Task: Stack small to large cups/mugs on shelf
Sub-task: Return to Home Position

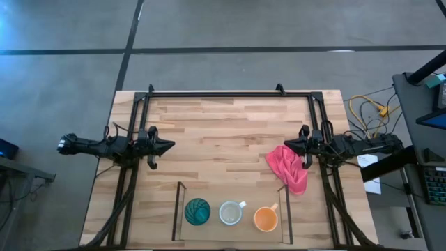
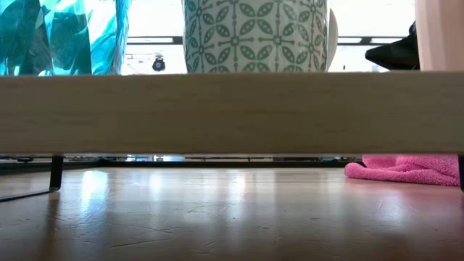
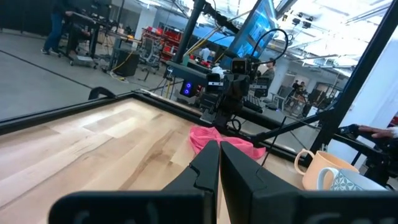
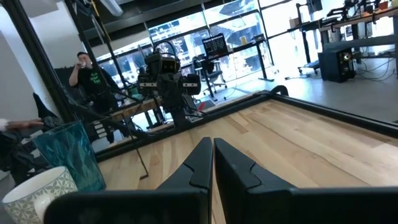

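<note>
Three cups stand side by side on the shelf (image 1: 178,209) near the table's front edge: a teal tumbler (image 1: 197,211), a white mug (image 1: 231,213) and an orange mug (image 1: 265,219). The low view shows the tumbler (image 2: 65,36) and the patterned white mug (image 2: 254,36) with their bases on the shelf's light board (image 2: 232,112). My left gripper (image 1: 169,146) hangs shut at the table's left, pointing level toward the middle. My right gripper (image 1: 287,146) hangs shut at the right, above the far edge of a pink cloth (image 1: 289,169). Neither holds anything.
Black frame rails (image 1: 230,93) run along the far and side edges of the table. The pink cloth (image 2: 402,168) lies crumpled beside the shelf's right panel (image 1: 286,213). Bare wood spreads between the two grippers. A person (image 4: 87,74) stands beyond the table's left side.
</note>
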You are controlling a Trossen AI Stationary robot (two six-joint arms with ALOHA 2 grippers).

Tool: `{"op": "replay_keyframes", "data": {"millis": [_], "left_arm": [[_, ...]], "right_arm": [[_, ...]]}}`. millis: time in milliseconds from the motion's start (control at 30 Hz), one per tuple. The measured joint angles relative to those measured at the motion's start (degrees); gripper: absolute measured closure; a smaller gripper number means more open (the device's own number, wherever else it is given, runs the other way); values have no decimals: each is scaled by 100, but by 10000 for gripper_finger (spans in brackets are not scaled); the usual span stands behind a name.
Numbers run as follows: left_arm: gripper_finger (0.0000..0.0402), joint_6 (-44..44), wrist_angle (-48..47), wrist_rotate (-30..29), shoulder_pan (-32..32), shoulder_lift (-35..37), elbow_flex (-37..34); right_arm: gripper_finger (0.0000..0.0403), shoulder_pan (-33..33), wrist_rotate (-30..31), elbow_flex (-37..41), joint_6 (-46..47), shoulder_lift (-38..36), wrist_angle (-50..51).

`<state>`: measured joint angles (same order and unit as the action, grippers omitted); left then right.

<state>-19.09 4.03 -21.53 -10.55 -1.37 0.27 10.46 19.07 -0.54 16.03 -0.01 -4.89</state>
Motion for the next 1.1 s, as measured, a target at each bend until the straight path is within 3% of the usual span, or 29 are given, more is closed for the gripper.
{"op": "replay_keyframes", "data": {"millis": [1100], "left_arm": [[402,0,2,3,4,-198,-2]], "right_arm": [[394,1,0,0,0,17,3]]}}
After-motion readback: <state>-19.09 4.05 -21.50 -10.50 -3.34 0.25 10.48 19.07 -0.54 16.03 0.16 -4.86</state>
